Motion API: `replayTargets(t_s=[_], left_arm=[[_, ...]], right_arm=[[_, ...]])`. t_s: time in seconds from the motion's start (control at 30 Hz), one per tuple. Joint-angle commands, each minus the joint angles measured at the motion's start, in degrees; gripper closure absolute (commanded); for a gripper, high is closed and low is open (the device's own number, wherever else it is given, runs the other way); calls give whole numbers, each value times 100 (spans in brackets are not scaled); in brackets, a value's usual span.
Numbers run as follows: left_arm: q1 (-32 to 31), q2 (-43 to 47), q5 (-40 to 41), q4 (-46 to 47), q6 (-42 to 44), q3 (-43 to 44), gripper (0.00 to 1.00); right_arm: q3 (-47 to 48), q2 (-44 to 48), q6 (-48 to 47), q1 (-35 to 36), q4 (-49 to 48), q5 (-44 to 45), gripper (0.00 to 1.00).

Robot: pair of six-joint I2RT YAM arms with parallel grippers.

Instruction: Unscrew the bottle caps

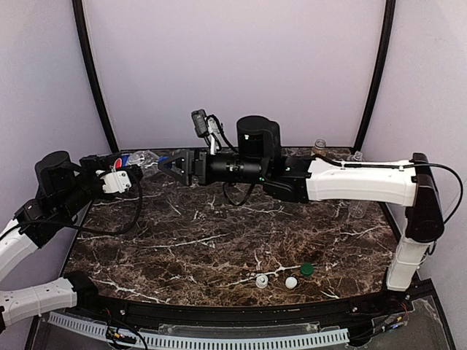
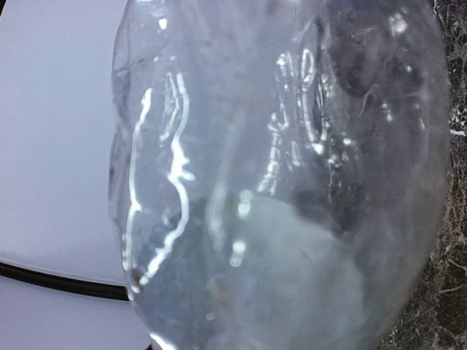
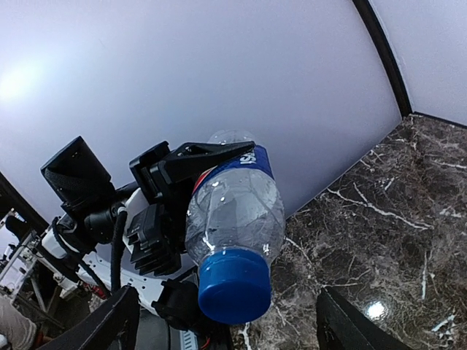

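My left gripper (image 1: pixel 130 169) is shut on a clear bottle (image 1: pixel 139 156) with a blue label, holding it in the air at the back left. In the right wrist view its black fingers (image 3: pixel 191 162) clamp the bottle (image 3: pixel 235 208), whose blue cap (image 3: pixel 235 286) points at the camera. My right gripper (image 3: pixel 226 306) is open, one finger on each side of the cap with a gap to both. The clear bottle wall (image 2: pixel 277 182) fills the left wrist view and hides the left fingers. Two white caps (image 1: pixel 261 281) (image 1: pixel 291 282) and a green cap (image 1: pixel 307 268) lie loose on the table.
Near the back right corner, behind my right arm, stand a tan-label bottle (image 1: pixel 319 148) and another clear bottle (image 1: pixel 357 155). A plain bottle (image 1: pixel 357 210) shows below the right forearm. The dark marble table (image 1: pixel 190 240) is walled by a white backdrop.
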State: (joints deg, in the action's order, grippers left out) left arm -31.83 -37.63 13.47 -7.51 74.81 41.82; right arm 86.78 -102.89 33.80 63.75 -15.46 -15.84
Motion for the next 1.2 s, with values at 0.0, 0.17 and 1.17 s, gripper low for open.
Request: replayTargets(t_s=[0.0,0.17,1.17], left_arm=[[-65,-16,198,398,290,-79,66],[-96,-9,183,416,316,-128,66],[-156,-119,-1938,-2388,-1380,647,67]], right_arm=[[310,-181,628,22,-326,-182,22],[471,-347,830,-42,-318,-408,43],[1349,-303,-5010,1077,2995,1490,100]])
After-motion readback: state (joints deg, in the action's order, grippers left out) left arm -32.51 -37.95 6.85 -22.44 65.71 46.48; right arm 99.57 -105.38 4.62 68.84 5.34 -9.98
